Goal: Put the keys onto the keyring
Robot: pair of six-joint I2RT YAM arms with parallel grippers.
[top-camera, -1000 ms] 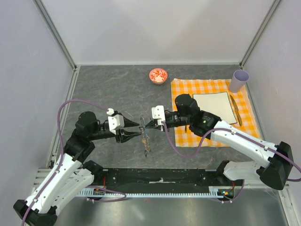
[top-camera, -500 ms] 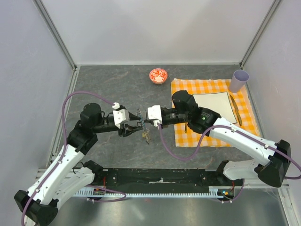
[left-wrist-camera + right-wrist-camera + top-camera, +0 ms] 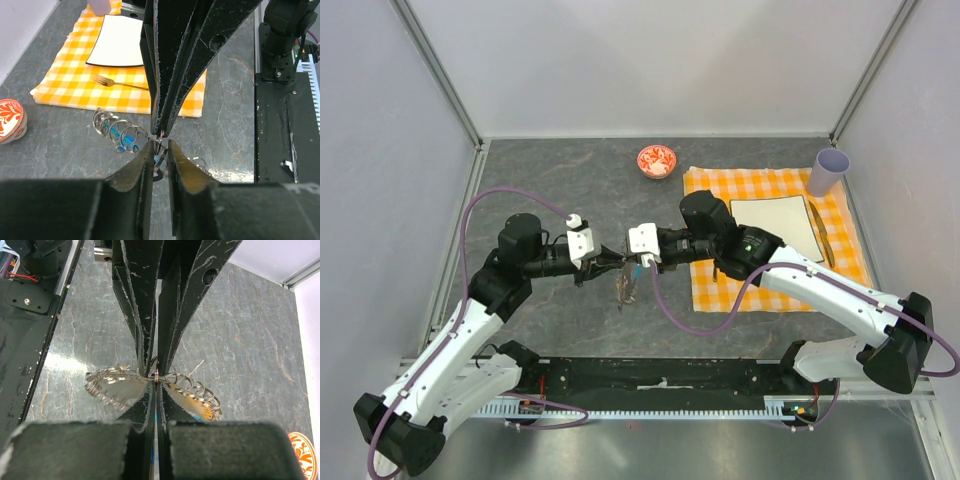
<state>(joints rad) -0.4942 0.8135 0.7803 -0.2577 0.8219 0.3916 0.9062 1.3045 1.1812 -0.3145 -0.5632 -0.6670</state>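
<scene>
Both grippers meet tip to tip above the grey table, left of the checked cloth. My left gripper (image 3: 613,262) (image 3: 159,145) has its jaws a narrow gap apart, pinching a small ring and a dark key head. My right gripper (image 3: 636,262) (image 3: 156,382) is shut on the thin wire of the keyring (image 3: 192,385). The keyring's loops and light-blue strip also show in the left wrist view (image 3: 120,132). The keys (image 3: 625,288) hang below the tips. A silvery key (image 3: 117,387) fans left and a yellowish key (image 3: 202,410) fans right.
A red-and-white bowl (image 3: 656,160) stands at the back. The orange checked cloth (image 3: 710,190) on the right carries a white plate (image 3: 775,228) and a fork (image 3: 817,232), with a lilac cup (image 3: 828,170) at its far corner. The black base rail (image 3: 660,375) runs along the near edge.
Both grippers have moved away from the near edge together, with the bunch of keys hanging between them. The left arm has stretched slightly further from the near edge.
</scene>
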